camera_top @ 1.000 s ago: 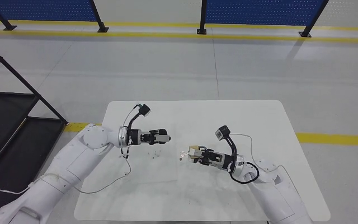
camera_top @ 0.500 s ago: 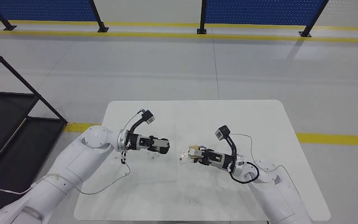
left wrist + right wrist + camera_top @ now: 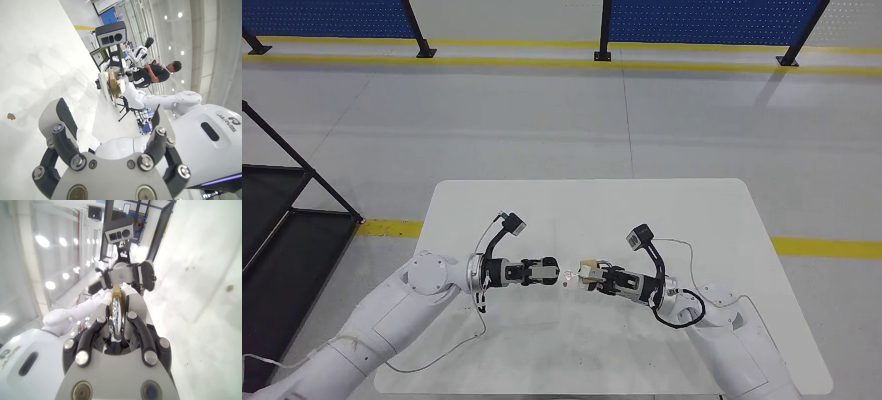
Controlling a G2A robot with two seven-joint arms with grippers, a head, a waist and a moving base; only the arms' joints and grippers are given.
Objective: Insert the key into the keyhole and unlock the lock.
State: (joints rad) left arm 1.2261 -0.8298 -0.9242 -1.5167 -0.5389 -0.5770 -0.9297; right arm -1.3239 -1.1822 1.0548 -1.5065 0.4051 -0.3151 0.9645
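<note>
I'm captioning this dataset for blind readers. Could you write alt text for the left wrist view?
The left pincer, open and empty, points across the white table at the right pincer, which is shut on a brass padlock with a silvery piece sticking out of it.

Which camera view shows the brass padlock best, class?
The left wrist view: the padlock shows its brass body plainly, clamped in the right gripper. The right wrist view sees it edge-on, partly hidden by the gripper's fingers; the top view shows it as a small tan patch.
</note>
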